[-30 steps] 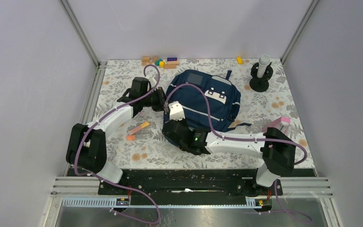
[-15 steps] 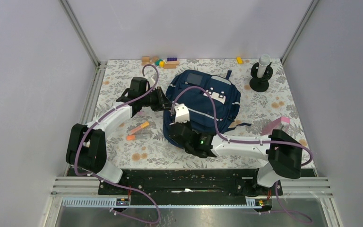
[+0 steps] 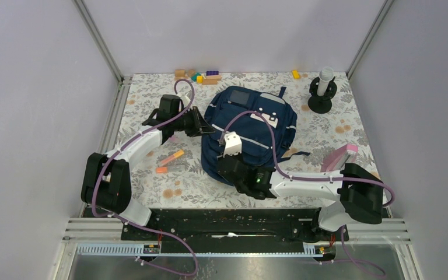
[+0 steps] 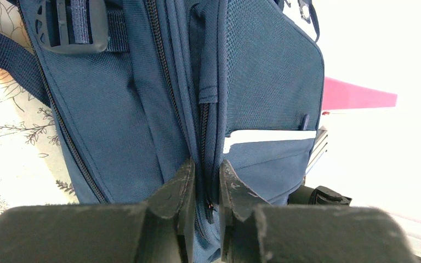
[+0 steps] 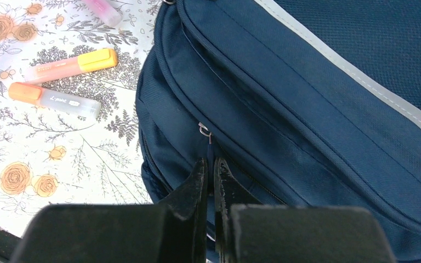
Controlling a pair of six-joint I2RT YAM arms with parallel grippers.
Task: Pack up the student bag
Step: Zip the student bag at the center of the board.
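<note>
The navy-blue student bag [image 3: 251, 119] lies flat mid-table, front pockets and light stripe up. My left gripper [image 3: 203, 127] is at its left edge; in the left wrist view the left gripper [image 4: 205, 175] is shut on a fold of the bag's fabric [image 4: 159, 109] beside a zipper line. My right gripper [image 3: 226, 165] is at the bag's near-left corner; in the right wrist view the right gripper [image 5: 209, 170] is shut on the dark tab of a zipper pull [image 5: 205, 131] on the bag's side [image 5: 307, 109].
Two highlighters [image 3: 171, 157] [image 5: 71, 64] lie on the floral table left of the bag, a pink one [image 5: 104, 11] farther back. A pink book [image 3: 341, 154] lies at right. Coloured blocks [image 3: 198, 76] and a black stand [image 3: 322, 90] are at the back.
My right gripper has moved right and toward the near edge along the bag's corner, holding the zipper tab. My left gripper has shifted slightly back, still gripping the bag.
</note>
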